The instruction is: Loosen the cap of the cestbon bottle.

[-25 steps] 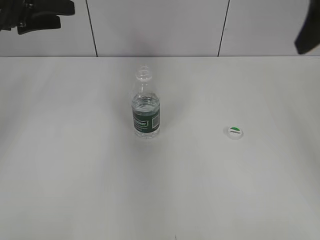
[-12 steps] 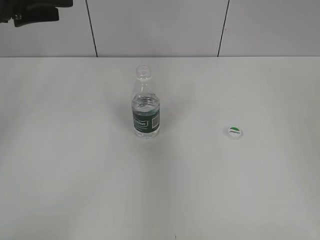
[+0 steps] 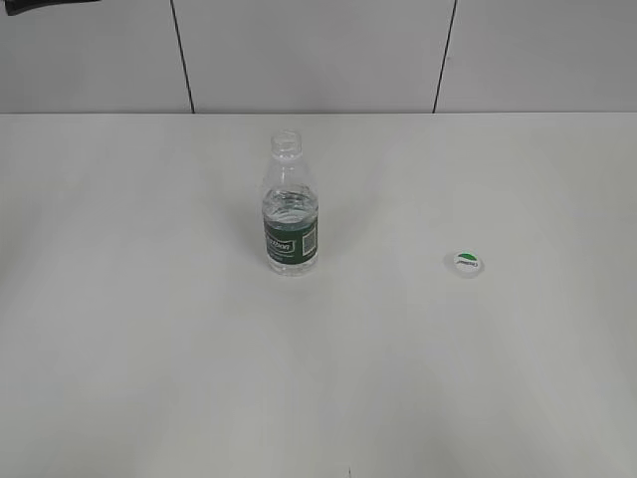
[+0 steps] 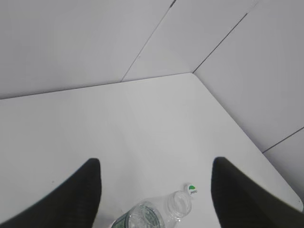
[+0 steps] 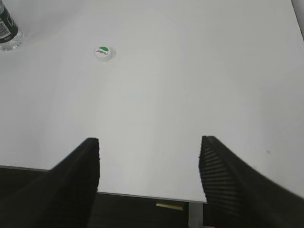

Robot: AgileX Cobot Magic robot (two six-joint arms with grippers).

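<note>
The cestbon bottle (image 3: 290, 219) stands upright on the white table, its mouth open and without a cap. It also shows in the left wrist view (image 4: 156, 216) and at the top left of the right wrist view (image 5: 7, 28). The white cap with the green mark (image 3: 467, 263) lies flat on the table to the bottle's right, apart from it; it shows too in the left wrist view (image 4: 191, 189) and the right wrist view (image 5: 102, 52). My left gripper (image 4: 156, 164) is open and empty, high up to the left of the bottle. My right gripper (image 5: 148, 142) is open and empty over the table's edge.
The white table (image 3: 149, 329) runs to a pale panelled wall (image 3: 318, 50) at the back. A dark bit of the left arm (image 3: 45, 5) shows at the top left corner. The table's edge and dark floor show in the right wrist view (image 5: 142, 194).
Both arms have drawn away: the left arm has nearly left the exterior view at the top left, and the right arm has gone from the top right. Bottle and cap stayed put.
</note>
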